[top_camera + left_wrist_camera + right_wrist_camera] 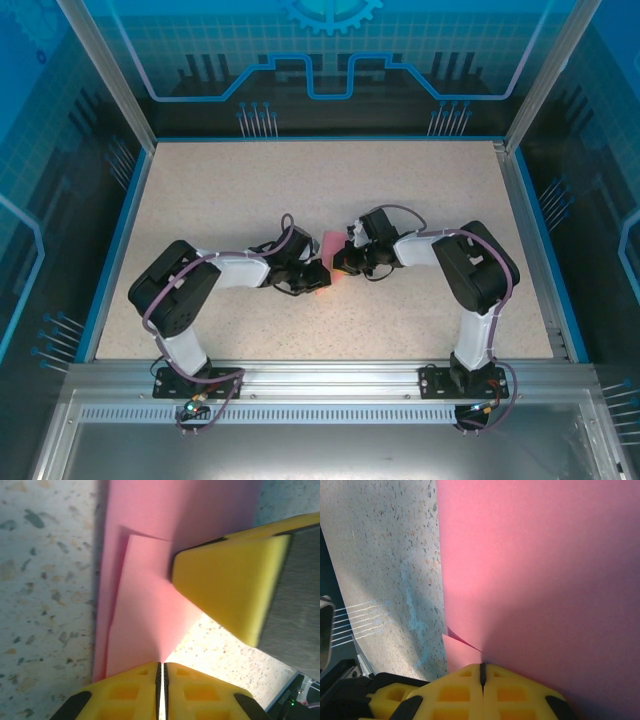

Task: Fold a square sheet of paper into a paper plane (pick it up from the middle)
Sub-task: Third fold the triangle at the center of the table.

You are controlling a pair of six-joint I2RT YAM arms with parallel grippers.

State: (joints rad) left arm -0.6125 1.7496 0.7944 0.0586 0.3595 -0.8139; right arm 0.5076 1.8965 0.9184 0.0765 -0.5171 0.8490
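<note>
In the top view, at frame centre, the left gripper [314, 279] and right gripper [343, 263] meet nose to nose over the table [200, 200], with the pink paper [331, 244] between them. In the left wrist view the paper is a folded strip whose long axis runs top to bottom. Its layered edges are on the left, and it narrows downward to a point at the left gripper's slightly open fingers [130, 690]. A right finger overlaps its right side. In the right wrist view the right gripper pinches the paper's lower edge, jaws together, and the sheet spreads up and right.
</note>
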